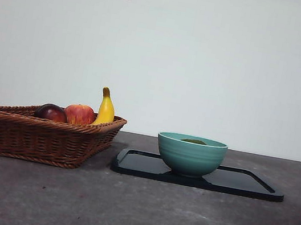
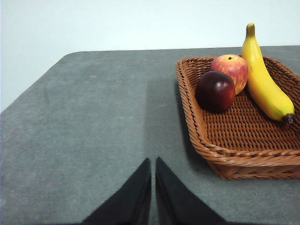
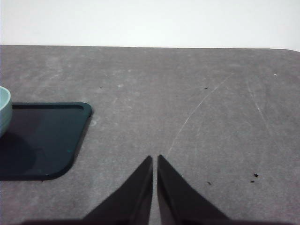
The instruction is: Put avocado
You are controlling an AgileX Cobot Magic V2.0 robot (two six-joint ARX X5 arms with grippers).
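The avocado [image 1: 194,141] lies inside the teal bowl [image 1: 190,155]; only a dark green sliver of it shows above the rim in the front view. The bowl stands on a black tray [image 1: 243,183]. My left gripper [image 2: 153,164] is shut and empty, above the bare table beside the wicker basket [image 2: 220,157]. My right gripper [image 3: 154,161] is shut and empty, above the bare table beside the tray [image 3: 47,136]; the bowl's edge [image 3: 3,110] just shows there. Neither gripper shows in the front view.
The wicker basket [image 1: 37,134] at the left holds a dark maroon round fruit [image 1: 51,112], a red apple [image 1: 79,114] and a banana [image 1: 105,109]. The same fruit shows in the left wrist view: maroon fruit [image 2: 215,91], apple [image 2: 230,70], banana [image 2: 262,79].
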